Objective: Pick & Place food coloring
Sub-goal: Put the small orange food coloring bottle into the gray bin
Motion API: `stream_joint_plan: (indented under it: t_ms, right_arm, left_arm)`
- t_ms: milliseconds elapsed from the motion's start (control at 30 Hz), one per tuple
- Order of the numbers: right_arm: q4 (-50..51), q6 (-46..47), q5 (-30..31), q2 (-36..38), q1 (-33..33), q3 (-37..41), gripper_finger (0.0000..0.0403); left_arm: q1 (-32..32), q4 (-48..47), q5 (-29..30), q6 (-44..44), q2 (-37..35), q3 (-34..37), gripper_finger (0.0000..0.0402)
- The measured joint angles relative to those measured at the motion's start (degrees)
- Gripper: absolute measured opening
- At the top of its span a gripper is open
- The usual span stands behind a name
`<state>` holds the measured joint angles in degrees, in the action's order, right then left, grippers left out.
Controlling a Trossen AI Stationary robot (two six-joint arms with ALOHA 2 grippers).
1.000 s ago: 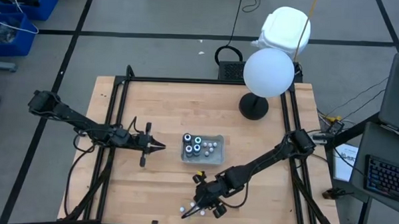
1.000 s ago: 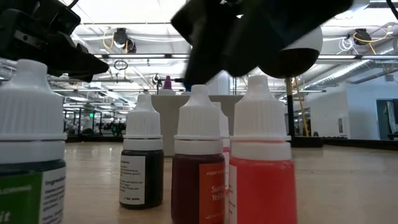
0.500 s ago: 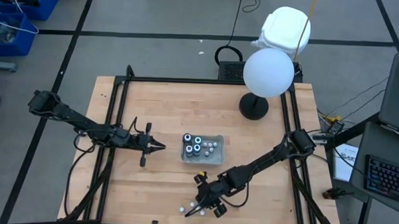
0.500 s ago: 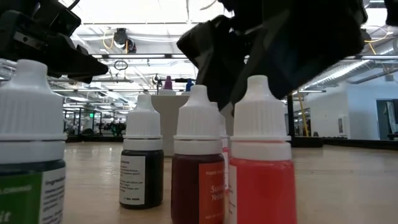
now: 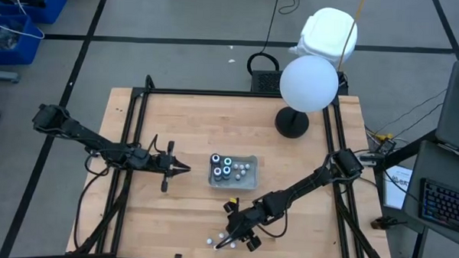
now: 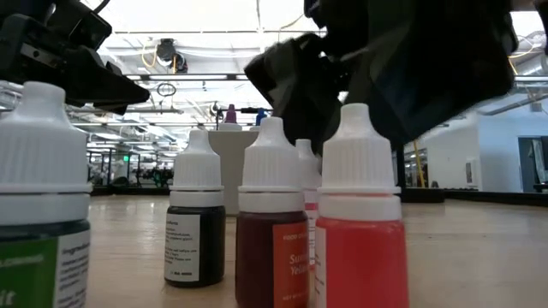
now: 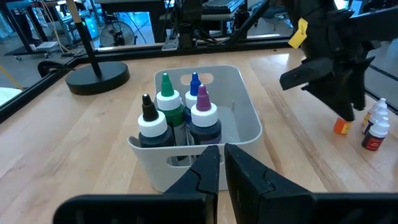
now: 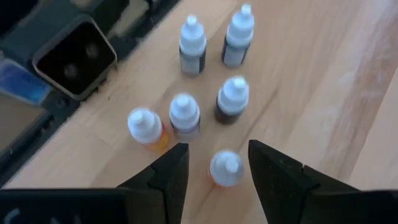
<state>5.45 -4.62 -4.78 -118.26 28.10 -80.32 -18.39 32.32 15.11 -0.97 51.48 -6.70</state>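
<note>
1. Pale wood made up the tabletop (image 5: 183,127). Near its middle stood a small white plastic tray with a handle slot (image 7: 245,118); four squat dark food coloring bottles with coloured nozzles (image 7: 180,118) stood upright in it, touching one another.
2. A second cluster of six small white-capped dropper bottles (image 8: 208,106) stood upright near the table's front edge, well apart from the tray. In the low view their contents looked red, dark red and near-black.
3. The right gripper (image 8: 214,165) hung over that cluster with its fingers spread; one white-capped bottle with orange-red contents (image 8: 225,168) sat between the fingertips. No contact was visible, so nothing was held.
4. The left gripper (image 7: 217,162) waited just beside the tray on the left arm's side, fingers pressed nearly together and holding nothing.
5. Judged step: the approach to a pick, with the grasp not yet made.
6. Next move, as I read it: lower the right gripper squarely round the cap, close, lift straight up. The neighbouring bottles stand close, so a tilted approach could tip them.
</note>
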Motion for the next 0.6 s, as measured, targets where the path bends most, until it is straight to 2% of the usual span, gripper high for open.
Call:
stream_joint_plan:
  t_ms: [367, 600]
  right_arm:
    - [-0.8, 0.2, 0.0, 0.0, 0.0, 0.3, 0.0152]
    - [-0.5, 0.5, 0.0, 0.0, 0.0, 0.3, 0.0103]
  left_arm:
    - [0.0, 0.0, 0.0, 0.0, 0.0, 0.0, 0.0033]
    - [0.0, 0.0, 0.0, 0.1, 0.0, 0.0, 0.0033]
